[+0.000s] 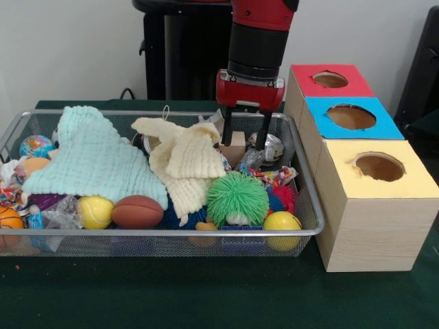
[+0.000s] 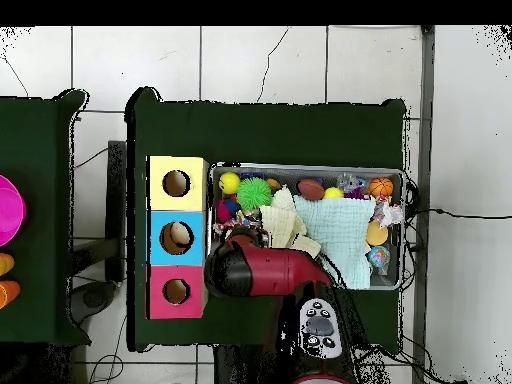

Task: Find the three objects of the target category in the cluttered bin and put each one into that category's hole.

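The gripper point(image 1: 245, 142) hangs inside the wire bin point(image 1: 312, 199), near its far right corner in the front view. Its two black fingers point(image 1: 226, 131) stand spread apart on either side of a light wooden block point(image 1: 236, 148), which sits behind them; whether the fingers touch the block cannot be told, and nothing is seen lifted.

Contents of the bin: a mint green cloth point(image 1: 92, 159) covers the left half, a pale yellow cloth point(image 1: 184, 163) lies over the middle. Along the near edge lie a yellow tennis ball point(image 1: 95, 211), a brown football point(image 1: 138, 211), a green spiky ball point(image 1: 237, 197) and a yellow ball point(image 1: 282, 224). An orange basketball point(image 1: 8, 221) sits at the near left corner. A shiny tin point(image 1: 272, 146) rests just right of the gripper, at the far right corner.

Beside the bin's right edge stands a wooden box with three holes: a red section point(image 1: 329, 79) farthest, a blue section point(image 1: 351, 117) in the middle, a yellow section point(image 1: 378, 166) nearest. In the overhead view, a pale object point(image 2: 178, 236) shows inside the blue hole.
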Tool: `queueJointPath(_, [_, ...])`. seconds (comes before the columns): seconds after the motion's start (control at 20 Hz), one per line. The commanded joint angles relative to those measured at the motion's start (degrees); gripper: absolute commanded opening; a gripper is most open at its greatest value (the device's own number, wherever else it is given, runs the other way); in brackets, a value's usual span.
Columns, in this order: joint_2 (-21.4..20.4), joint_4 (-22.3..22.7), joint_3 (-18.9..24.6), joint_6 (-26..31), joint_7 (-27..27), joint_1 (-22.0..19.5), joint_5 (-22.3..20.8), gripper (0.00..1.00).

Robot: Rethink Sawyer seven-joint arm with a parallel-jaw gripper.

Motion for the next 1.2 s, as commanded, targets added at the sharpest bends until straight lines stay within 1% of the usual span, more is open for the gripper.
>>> queueJointPath(0.05, [1.77, 4.17, 4.83, -1.79, 11.56, -2.57, 3.26, 1.00])
queueJointPath(0.35, [2.46, 4.19, 8.37, -0.32, 9.55, -5.82, 3.41, 1.00])
queueJointPath(0.65, [3.95, 3.55, 9.43, 1.14, 7.68, -6.85, 2.53, 1.00])
queueJointPath(0.85, [4.03, 3.71, 10.57, 2.28, 7.29, -7.58, 2.66, 1.00])
queueJointPath(1.2, [4.33, 3.54, 10.58, 2.87, 8.12, -6.88, 3.24, 1.00])
